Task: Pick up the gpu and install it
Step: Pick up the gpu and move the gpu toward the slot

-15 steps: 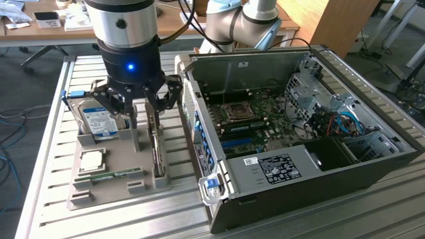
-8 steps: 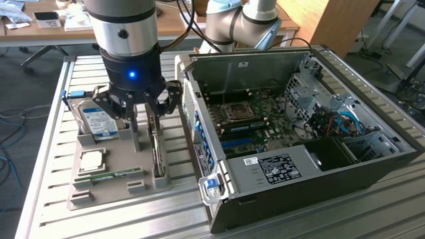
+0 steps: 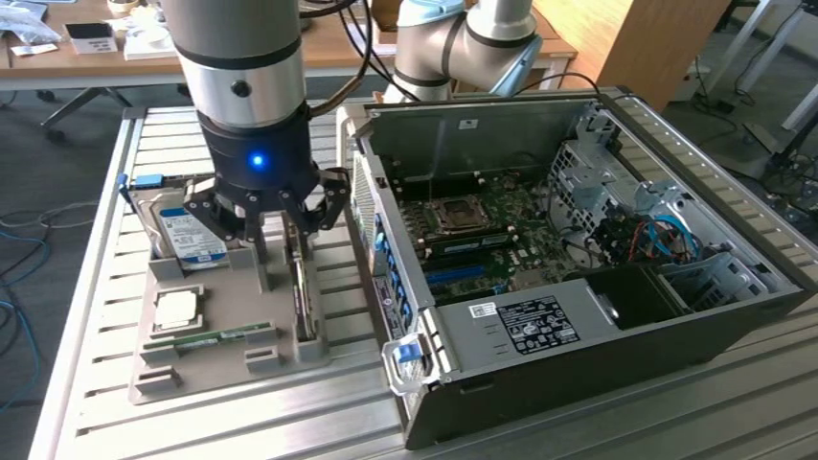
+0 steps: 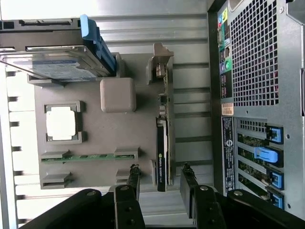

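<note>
The gpu (image 4: pixel 162 143) is a thin black card standing on its edge in a slot of the grey holder (image 4: pixel 119 133). In the exterior view the gpu (image 3: pixel 305 297) rises just below my gripper (image 3: pixel 275 225). In the wrist view my gripper (image 4: pixel 161 174) is open, with one black finger (image 4: pixel 133 174) on each side of the card's near end and a gap to each. Nothing is held. The open computer case (image 3: pixel 576 268) lies to the exterior view's right, its motherboard (image 3: pixel 480 235) exposed.
On the same holder (image 3: pixel 217 355) stand a silver hard drive (image 3: pixel 192 235) with a blue-white label, a square processor (image 3: pixel 176 309) and a green memory stick (image 3: pixel 211 337). The case's rear panel (image 4: pixel 252 95) sits close beside the holder. All rest on a slatted metal table (image 3: pixel 102 383).
</note>
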